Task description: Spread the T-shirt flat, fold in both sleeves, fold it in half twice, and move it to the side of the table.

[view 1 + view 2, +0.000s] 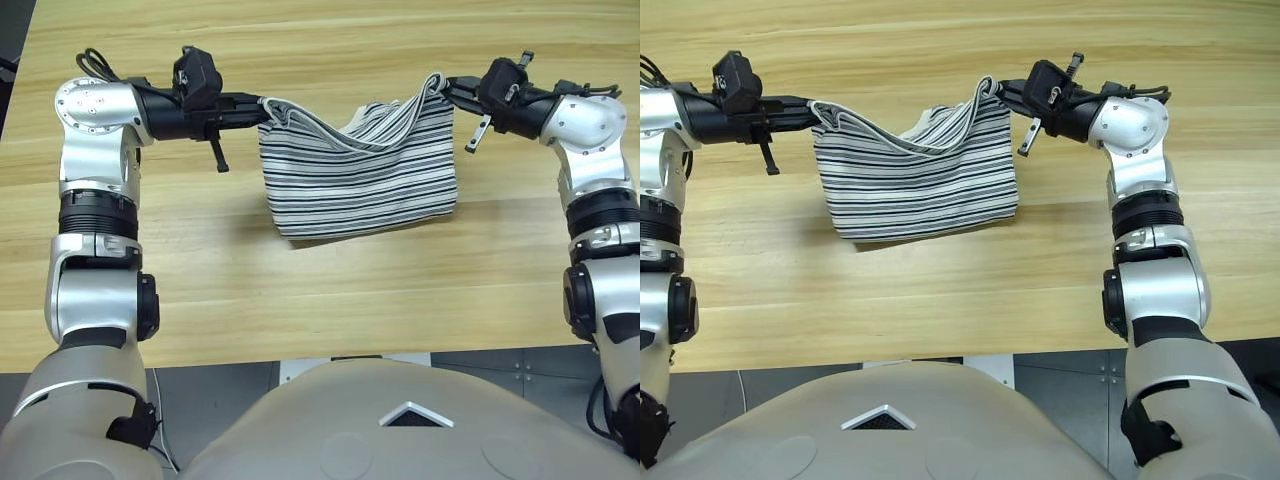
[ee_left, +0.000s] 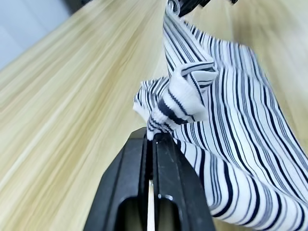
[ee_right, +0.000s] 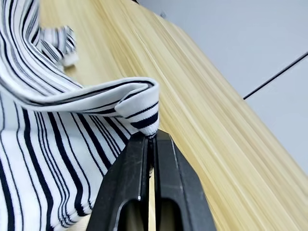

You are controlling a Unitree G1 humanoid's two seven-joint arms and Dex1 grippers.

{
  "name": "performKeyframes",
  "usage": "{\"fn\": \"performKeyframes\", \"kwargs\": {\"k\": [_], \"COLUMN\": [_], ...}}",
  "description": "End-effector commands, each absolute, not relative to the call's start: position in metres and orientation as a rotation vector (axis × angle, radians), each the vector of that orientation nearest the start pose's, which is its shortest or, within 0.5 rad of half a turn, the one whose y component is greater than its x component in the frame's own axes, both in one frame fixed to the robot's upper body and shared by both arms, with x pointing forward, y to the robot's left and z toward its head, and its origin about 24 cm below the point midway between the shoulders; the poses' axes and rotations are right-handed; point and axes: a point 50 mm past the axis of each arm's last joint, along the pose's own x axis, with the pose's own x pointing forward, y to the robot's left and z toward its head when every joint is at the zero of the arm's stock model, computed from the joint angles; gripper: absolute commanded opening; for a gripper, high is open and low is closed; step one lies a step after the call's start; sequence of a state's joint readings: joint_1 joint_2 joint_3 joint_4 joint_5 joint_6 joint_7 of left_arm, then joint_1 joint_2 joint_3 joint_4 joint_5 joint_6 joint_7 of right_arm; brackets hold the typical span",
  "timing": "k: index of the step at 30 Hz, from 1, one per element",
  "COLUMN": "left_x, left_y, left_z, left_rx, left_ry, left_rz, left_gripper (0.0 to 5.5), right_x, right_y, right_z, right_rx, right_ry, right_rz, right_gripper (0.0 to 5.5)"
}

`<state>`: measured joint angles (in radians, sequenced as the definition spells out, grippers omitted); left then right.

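Note:
A black-and-white striped T-shirt (image 1: 355, 175) hangs folded between my two grippers above the wooden table (image 1: 300, 300), sagging in the middle, its lower edge near or on the tabletop. My left gripper (image 1: 262, 108) is shut on the shirt's left upper corner; the left wrist view has its fingers (image 2: 153, 139) pinching bunched striped fabric (image 2: 178, 98). My right gripper (image 1: 447, 88) is shut on the right upper corner, and its fingers (image 3: 150, 139) in the right wrist view clamp a folded hem (image 3: 139, 108).
Bare light wood lies around the shirt on all sides. The table's front edge (image 1: 300, 358) runs just ahead of my torso, with grey floor below it.

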<state>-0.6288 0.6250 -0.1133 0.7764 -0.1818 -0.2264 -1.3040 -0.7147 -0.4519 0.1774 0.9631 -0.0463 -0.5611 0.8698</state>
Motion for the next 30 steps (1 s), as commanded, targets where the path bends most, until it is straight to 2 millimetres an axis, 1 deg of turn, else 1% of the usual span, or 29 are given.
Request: {"fn": "performKeyframes", "kwargs": {"k": [1, 4, 7, 10, 13, 15, 16, 17, 18, 20, 24, 30], "left_x": [0.330, 0.332, 0.333, 0.338, 0.342, 0.343, 0.344, 0.345, 0.347, 0.349, 0.348, 0.350], "left_y": [0.246, 0.253, 0.258, 0.257, 0.251, 0.243, 0.239, 0.236, 0.233, 0.231, 0.239, 0.253], "left_z": [0.093, 0.089, 0.084, 0.082, 0.075, 0.069, 0.065, 0.062, 0.059, 0.054, 0.044, 0.042], "left_rx": [0.454, 0.452, 0.438, 0.407, 0.364, 0.346, 0.324, 0.304, 0.284, 0.258, 0.253, 0.154], "left_ry": [0.241, 0.271, 0.294, 0.308, 0.339, 0.355, 0.367, 0.374, 0.384, 0.410, 0.477, 0.531], "left_rz": [-1.088, -1.041, -0.994, -0.942, -0.904, -0.903, -0.891, -0.875, -0.851, -0.798, -0.675, -0.460], "left_gripper": [0.11, 0.11, 0.11, 0.11, 0.11, 0.10, 0.32, 0.40, 0.60, 0.85, 1.50, 2.29], "right_x": [0.355, 0.356, 0.357, 0.357, 0.355, 0.355, 0.354, 0.355, 0.356, 0.357, 0.359, 0.365], "right_y": [-0.176, -0.174, -0.168, -0.163, -0.159, -0.155, -0.152, -0.151, -0.150, -0.149, -0.148, -0.151], "right_z": [0.085, 0.080, 0.074, 0.065, 0.055, 0.048, 0.044, 0.042, 0.041, 0.039, 0.035, 0.037], "right_rx": [-0.673, -0.673, -0.665, -0.660, -0.653, -0.642, -0.634, -0.624, -0.602, -0.582, -0.563, -0.468], "right_ry": [-0.015, 0.008, 0.032, 0.073, 0.121, 0.151, 0.166, 0.175, 0.187, 0.202, 0.226, 0.256], "right_rz": [0.945, 0.940, 0.937, 0.936, 0.923, 0.910, 0.901, 0.884, 0.859, 0.816, 0.750, 0.640], "right_gripper": [0.10, 0.10, 0.10, 0.10, 0.10, 0.39, 0.66, 0.78, 1.00, 1.30, 2.02, 2.93]}}
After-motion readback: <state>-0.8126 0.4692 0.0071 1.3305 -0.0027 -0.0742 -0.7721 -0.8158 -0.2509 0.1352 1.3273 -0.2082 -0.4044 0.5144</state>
